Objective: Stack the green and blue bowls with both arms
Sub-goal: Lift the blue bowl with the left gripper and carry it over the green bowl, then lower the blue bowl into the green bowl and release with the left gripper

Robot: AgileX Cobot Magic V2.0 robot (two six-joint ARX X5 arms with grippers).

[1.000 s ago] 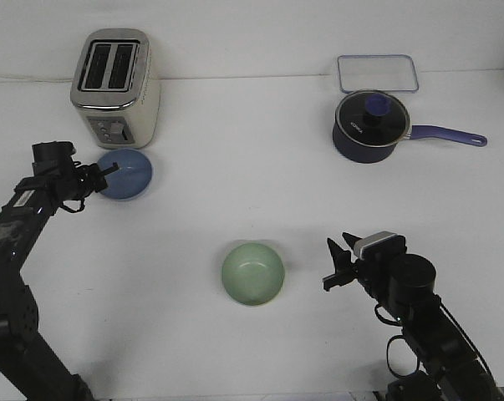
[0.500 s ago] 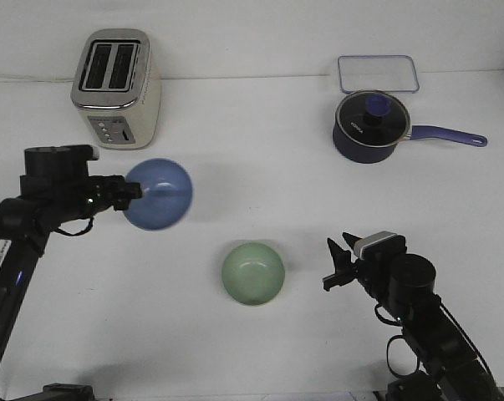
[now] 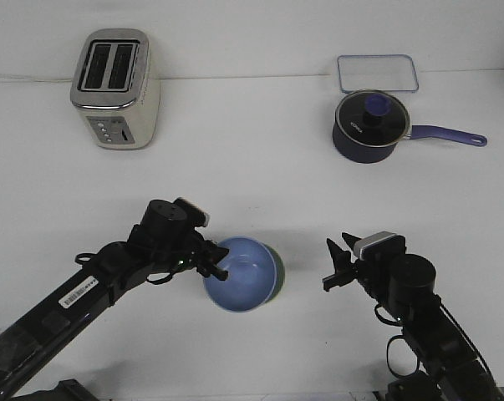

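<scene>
The pale blue bowl (image 3: 241, 274) is held by its left rim in my left gripper (image 3: 212, 263), which is shut on it. The bowl sits over the pale green bowl (image 3: 278, 269), of which only a thin right edge shows. I cannot tell whether the blue bowl rests in the green one or hangs just above it. My right gripper (image 3: 338, 261) is open and empty, a little to the right of the two bowls, fingers pointing toward them.
A silver toaster (image 3: 114, 89) stands at the back left. A dark navy saucepan (image 3: 370, 127) with a lid and a purple handle stands at the back right, with a clear lidded box (image 3: 377, 73) behind it.
My left arm carried the blue bowl from beside the toaster, forward and right, to over the green bowl, now almost hidden. The right arm has not moved.
</scene>
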